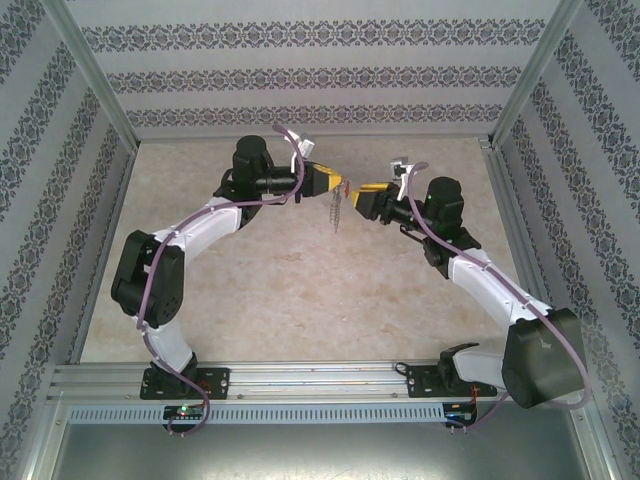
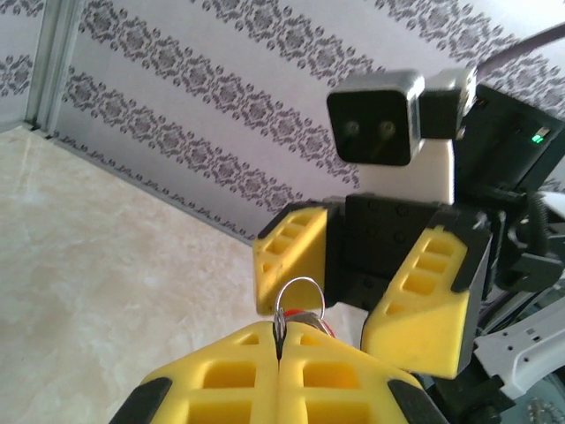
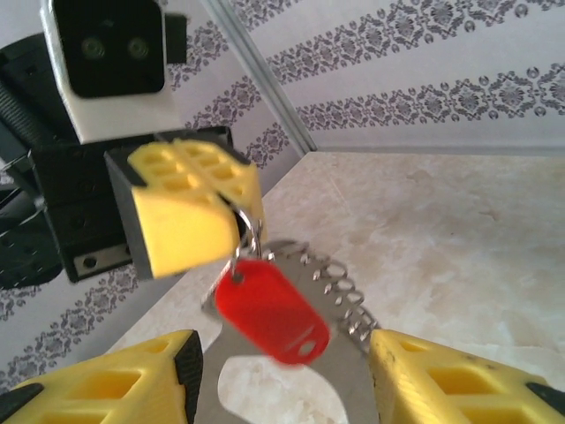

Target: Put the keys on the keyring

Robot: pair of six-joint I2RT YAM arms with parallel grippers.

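No legible text or markings.

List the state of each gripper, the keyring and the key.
Left gripper, shut on keyring.
Right gripper, open, fingertips just short of keyring.
Keyring, hanging in the air from left gripper.
Key, hanging from keyring, ungripped; it is threaded on.
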